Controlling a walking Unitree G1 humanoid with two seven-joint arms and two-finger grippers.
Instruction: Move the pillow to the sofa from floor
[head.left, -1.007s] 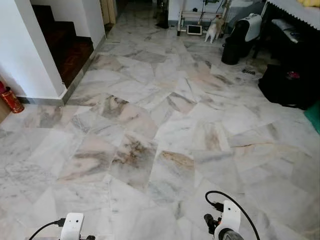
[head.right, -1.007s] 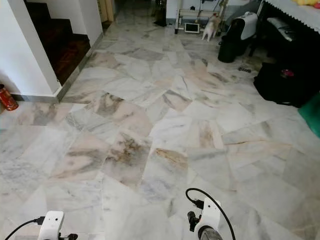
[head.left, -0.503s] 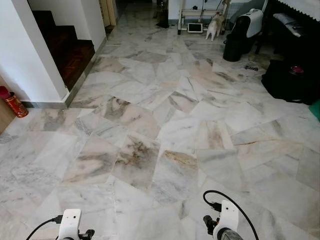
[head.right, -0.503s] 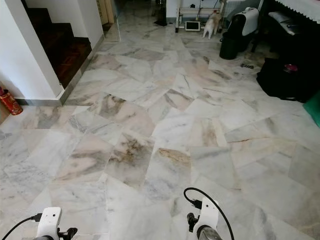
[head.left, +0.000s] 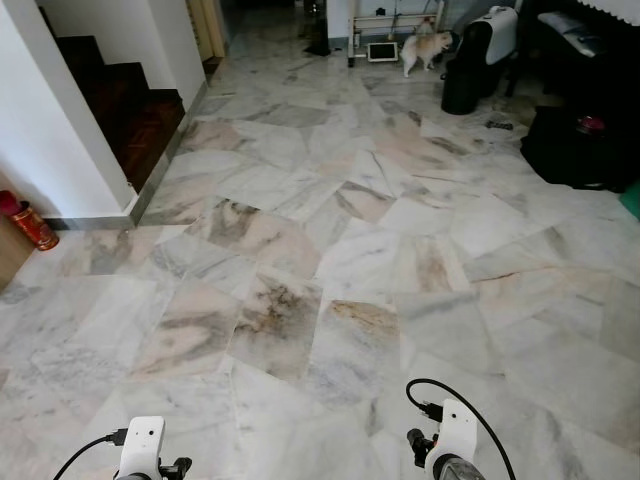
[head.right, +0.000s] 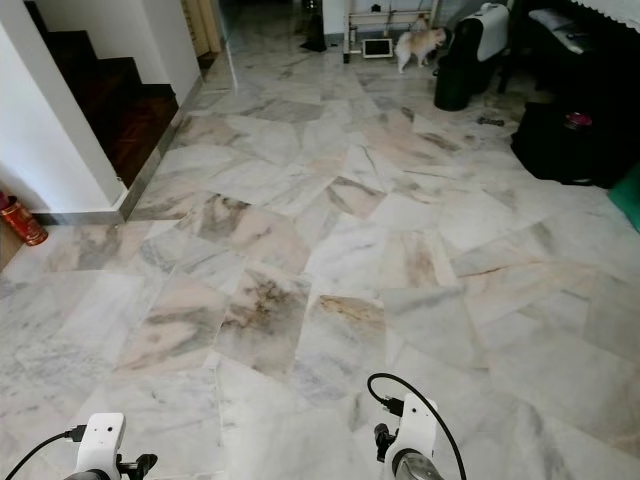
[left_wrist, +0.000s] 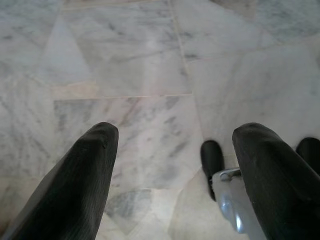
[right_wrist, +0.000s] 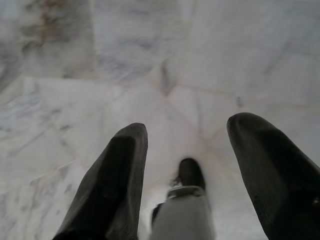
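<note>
Ahead, one wide floor of grey-and-pink veined marble slabs (head.left: 330, 250) runs open to the far wall. One dark wooden staircase (head.left: 120, 105) behind one white wall (head.left: 50, 140) edges it on the left; one red cylindrical canister (head.left: 28, 222) stands at that wall's foot. On the right sit one black bag and one black bin. One small tan dog (head.left: 425, 48) stands far off. Both arms hang low: the left gripper (left_wrist: 175, 150) and the right gripper (right_wrist: 187, 145) each have two black fingers spread apart over bare marble, holding nothing. I cannot tell where the pillow lies.
</note>
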